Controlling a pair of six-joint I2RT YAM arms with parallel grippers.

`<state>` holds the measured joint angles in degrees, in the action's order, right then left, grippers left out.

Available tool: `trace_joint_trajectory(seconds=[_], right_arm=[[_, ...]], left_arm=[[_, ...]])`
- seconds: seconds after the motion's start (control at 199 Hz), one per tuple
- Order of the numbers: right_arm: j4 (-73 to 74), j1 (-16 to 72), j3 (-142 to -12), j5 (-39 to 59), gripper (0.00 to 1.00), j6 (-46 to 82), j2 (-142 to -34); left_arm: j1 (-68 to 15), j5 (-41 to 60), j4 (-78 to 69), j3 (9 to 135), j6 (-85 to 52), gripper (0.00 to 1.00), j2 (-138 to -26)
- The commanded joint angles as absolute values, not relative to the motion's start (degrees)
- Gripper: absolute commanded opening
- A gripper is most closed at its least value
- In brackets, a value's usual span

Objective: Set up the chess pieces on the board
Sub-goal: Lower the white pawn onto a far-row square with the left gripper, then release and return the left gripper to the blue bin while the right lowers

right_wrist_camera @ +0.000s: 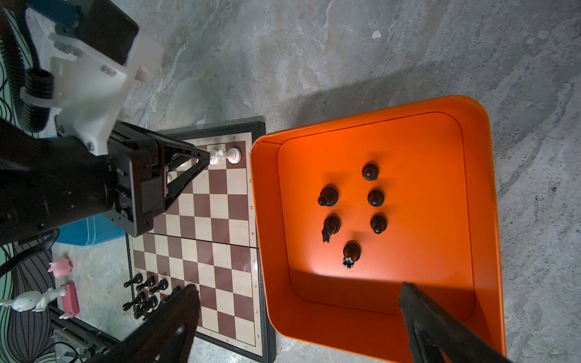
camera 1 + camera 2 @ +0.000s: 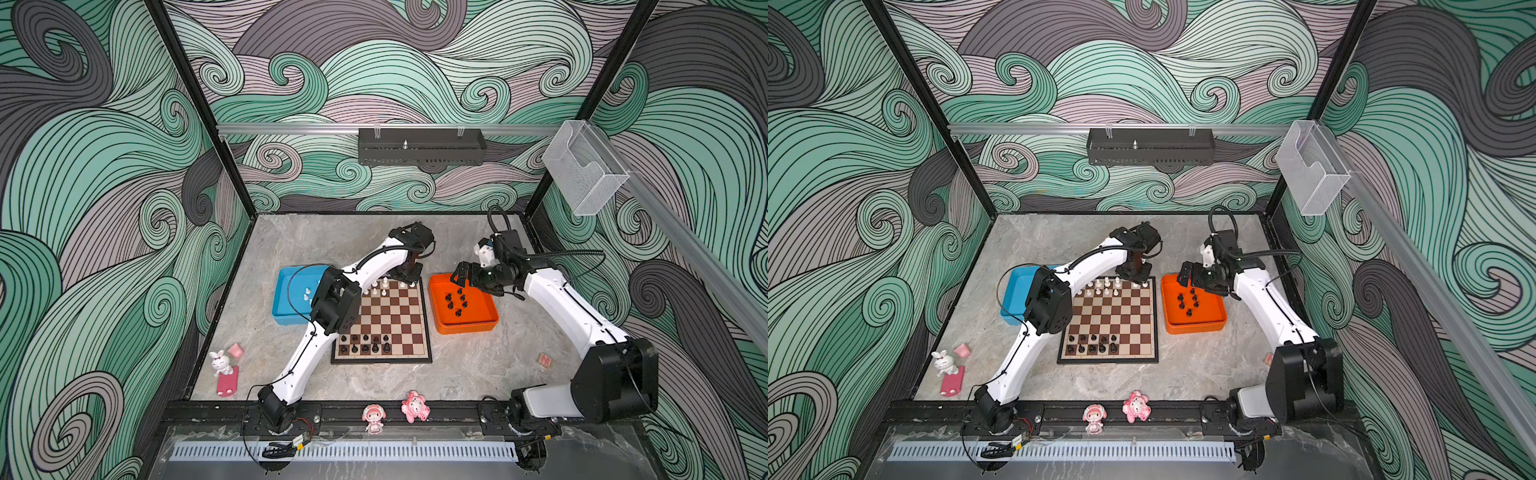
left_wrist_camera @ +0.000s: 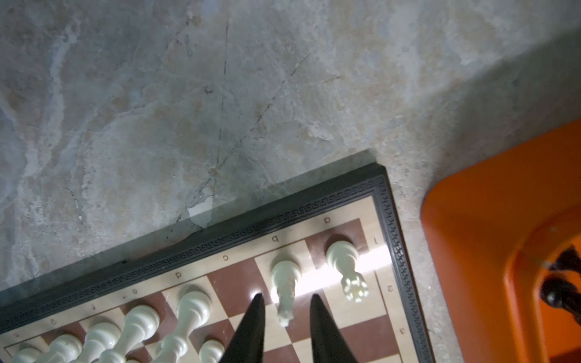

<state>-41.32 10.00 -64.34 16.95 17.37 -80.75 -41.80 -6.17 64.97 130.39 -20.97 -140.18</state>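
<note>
The board (image 2: 390, 316) lies mid-table. White chess pieces (image 2: 384, 284) stand along its far rows and black ones (image 2: 365, 345) on its near rows. My left gripper (image 3: 286, 297) hangs over the board's far right corner. It is open, one fingertip on each side of an upright white knight (image 3: 284, 283) with a gap both sides. A white rook (image 3: 344, 261) stands on the corner square beside the knight. My right gripper (image 1: 298, 287) is wide open and empty above the orange tray (image 1: 440, 151), where several black pieces (image 1: 374, 198) stand.
A blue tray (image 2: 286, 307) left of the board holds a few white pieces (image 2: 306, 294). The left arm's elbow (image 2: 336, 299) overhangs the board's left side. A rabbit figurine (image 2: 220, 362), pink dolls (image 2: 373, 417) and a small block (image 2: 544, 359) sit near the table edges.
</note>
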Motion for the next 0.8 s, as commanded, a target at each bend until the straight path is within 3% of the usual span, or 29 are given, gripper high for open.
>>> trace_joint_trajectory(seconds=[0.0,0.216,0.463,0.669,0.799], right_arm=[[-41.25,9.58,-63.99,17.4,0.99,17.25,-80.8],[-41.86,9.36,-64.59,16.5,0.99,17.27,-80.99],[-44.72,8.88,-67.67,15.2,0.99,17.47,-84.19],[-46.13,10.51,-69.56,13.37,0.87,16.69,-87.75],[-47.39,13.29,-71.63,10.73,0.8,16.27,-91.02]], left_arm=[[-42.01,-5.76,67.21,132.63,-21.11,0.38,-139.9],[-42.01,-5.97,68.07,132.8,-21.1,0.51,-136.63],[-42.01,-9.3,69.83,132.47,-21.72,0.77,-128.83],[-41.04,-12.69,69.04,126.26,-22.09,0.83,-120.72],[-38.33,-12.76,62.19,114.26,-22.79,0.83,-112.96]])
